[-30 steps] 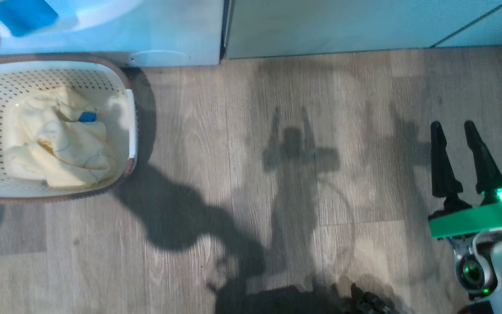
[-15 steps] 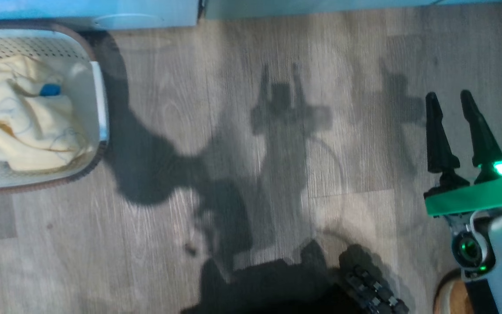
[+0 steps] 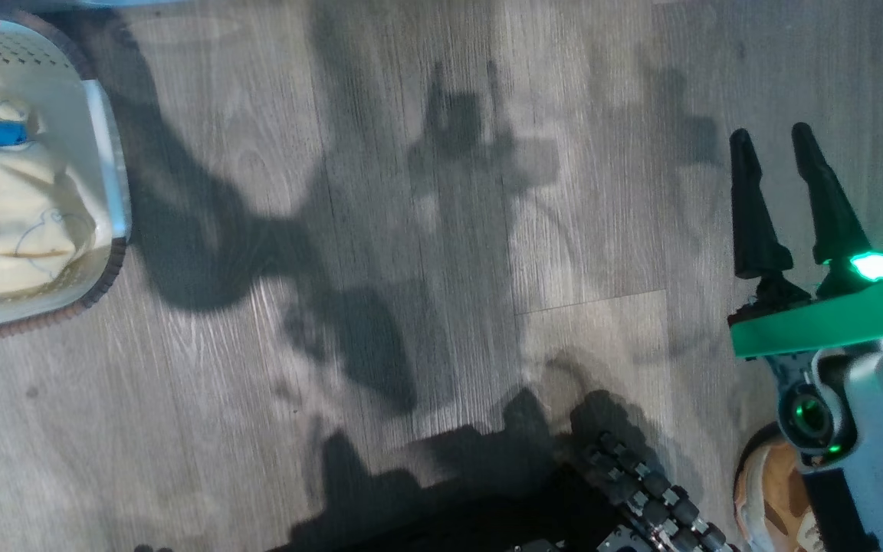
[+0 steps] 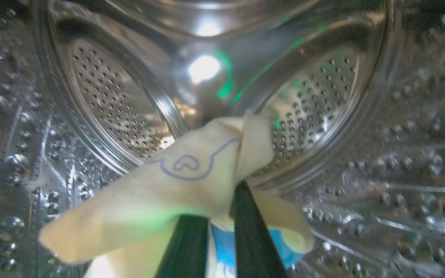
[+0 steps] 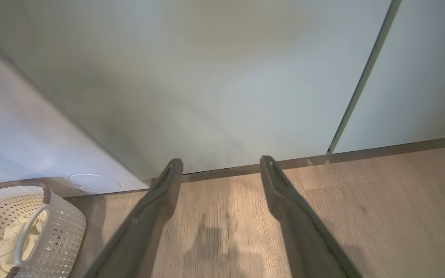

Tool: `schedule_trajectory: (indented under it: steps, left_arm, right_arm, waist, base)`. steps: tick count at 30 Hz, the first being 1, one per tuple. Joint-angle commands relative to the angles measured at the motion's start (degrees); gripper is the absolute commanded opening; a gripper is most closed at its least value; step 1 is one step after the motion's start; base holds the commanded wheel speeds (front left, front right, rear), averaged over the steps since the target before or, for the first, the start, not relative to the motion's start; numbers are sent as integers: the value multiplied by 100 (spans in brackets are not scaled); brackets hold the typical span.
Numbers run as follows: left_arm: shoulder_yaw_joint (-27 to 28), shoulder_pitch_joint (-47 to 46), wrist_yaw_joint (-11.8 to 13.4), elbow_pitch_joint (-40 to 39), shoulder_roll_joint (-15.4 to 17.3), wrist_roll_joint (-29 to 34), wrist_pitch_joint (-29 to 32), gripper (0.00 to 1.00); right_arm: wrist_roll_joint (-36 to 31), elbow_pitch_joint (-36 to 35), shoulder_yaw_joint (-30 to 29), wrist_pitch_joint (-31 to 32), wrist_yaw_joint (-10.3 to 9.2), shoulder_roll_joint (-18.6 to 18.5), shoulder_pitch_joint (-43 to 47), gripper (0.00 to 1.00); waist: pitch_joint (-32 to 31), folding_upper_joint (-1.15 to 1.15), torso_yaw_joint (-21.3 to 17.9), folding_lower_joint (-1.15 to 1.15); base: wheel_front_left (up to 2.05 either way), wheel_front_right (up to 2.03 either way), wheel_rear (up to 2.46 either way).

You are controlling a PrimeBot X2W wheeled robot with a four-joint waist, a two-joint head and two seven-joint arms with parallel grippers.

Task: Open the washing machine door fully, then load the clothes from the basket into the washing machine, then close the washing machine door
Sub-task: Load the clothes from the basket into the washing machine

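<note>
- Left gripper (image 4: 216, 220) is clamped on a pale yellow garment (image 4: 176, 181), its fingers nearly together. A blue scrap (image 4: 222, 247) shows between them at six o'clock.
- You have it deep inside the steel drum (image 4: 110, 108) of the washing machine (image 5: 21, 146), and the cloth droops toward eight o'clock in the left wrist view.
- You have not let go yet. The piece looks to be where it should drop, so the release is probably the step in hand.
- More clothes (image 3: 12, 207) lie in the basket (image 3: 108, 153), with a blue piece (image 3: 4, 134) on top, so loading is not finished.
- Over the last second, the basket has slid out to the ten o'clock edge of the head view and is now half cut off. The machine's front has left the top of that view.
- The floor (image 3: 411, 307) and its shadows shifted along with them, so your camera moved, not the basket.
- Right gripper (image 3: 771, 136) hangs at three o'clock in the head view, jaws wide and empty. Its fingers point to twelve, toward the pale green cabinets (image 5: 226, 77), and it is well apart from the basket.
</note>
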Motion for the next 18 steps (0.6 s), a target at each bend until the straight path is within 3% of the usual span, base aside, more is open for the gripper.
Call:
schedule_trajectory:
  steps: [1, 9, 16, 17, 18]
  left_arm:
    - [58, -236, 39, -287, 248, 78, -65, 0]
    - [509, -51, 98, -853, 382, -70, -121, 0]
    - [465, 175, -8, -306, 371, -96, -23, 0]
    - [437, 161, -25, -186, 359, -98, 52, 5]
    - [412, 136, -42, -83, 346, -101, 110, 20]
  right_arm:
    - [41, -143, 95, -38, 2, -28, 104, 100]
    - [50, -94, 145, -38, 2, 38, 102, 100]
    - [54, -83, 146, -38, 2, 17, 86, 100]
    - [55, -81, 150, -38, 2, 8, 82, 100]
    - [57, -81, 150, -38, 2, 0, 79, 100]
  waist:
    - [12, 0, -15, -1]
    - [46, 0, -36, -1]
    - [27, 0, -17, -1]
    - [28, 0, -16, -1]
    - [32, 0, -13, -1]
  base:
    - [0, 0, 0]
    - [0, 0, 0]
    - [0, 0, 0]
    - [0, 0, 0]
    - [0, 0, 0]
